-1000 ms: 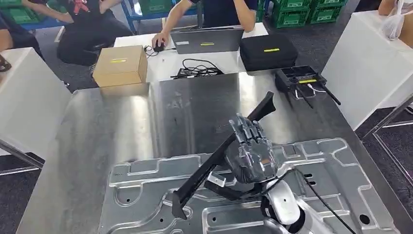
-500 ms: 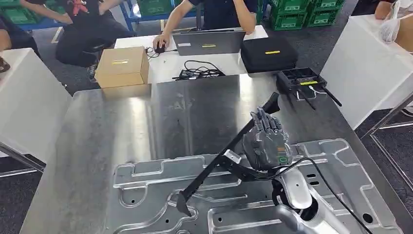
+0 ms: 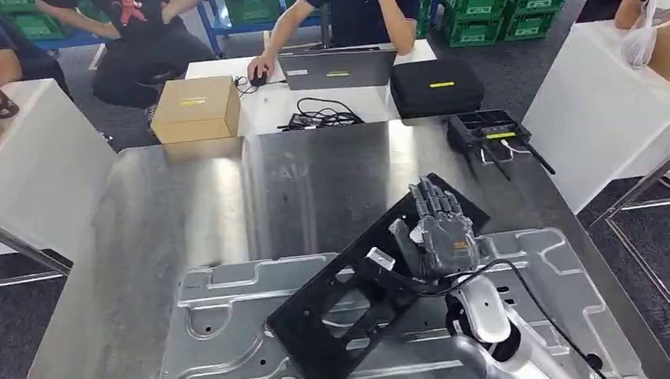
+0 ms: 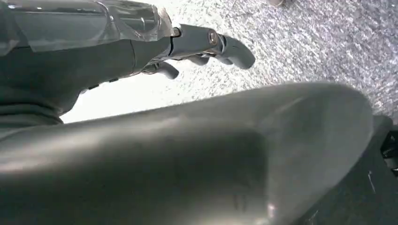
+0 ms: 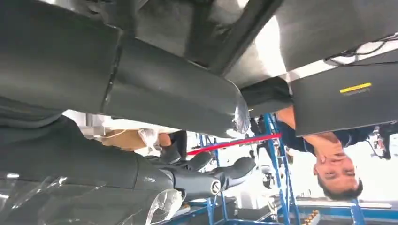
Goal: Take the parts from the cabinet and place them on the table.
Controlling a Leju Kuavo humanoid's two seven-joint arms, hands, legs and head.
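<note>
Now, the scene line by line.

Part: a flat black panel (image 3: 371,276) with cut-out windows, at a slant at the right hand, above the stamped metal sheet (image 3: 553,268) and the bare steel bench (image 3: 197,205).

Right hand: the right hand (image 3: 436,229) is over the panel's far half, back of the hand up, fingers (image 3: 430,197) stretched forward and slightly apart along the surface. Whether the thumb is hooked under the panel's edge cannot be told from the head view, so I cannot say if it has hold or merely rests on top.

Left hand: the left hand (image 4: 197,47) hangs over grey floor, fingers loosely curled and nothing in them.

Handling, as a judgement: the panel looks stiff and thin, probably light for its spread, with smooth faces that could slide on the polished metal beneath. Being long, it would swing or tip if held at one end.

Where to take hold: an edge near the middle of its length, or the rim of one of the windows, would give the fingers something to close around.

Task state: the panel is still at the right hand and being turned; it has yet to be set down.

Nearby: a cardboard box (image 3: 196,108), a laptop (image 3: 336,66) and a black case (image 3: 436,85) sit beyond the bench, with people seated behind.
</note>
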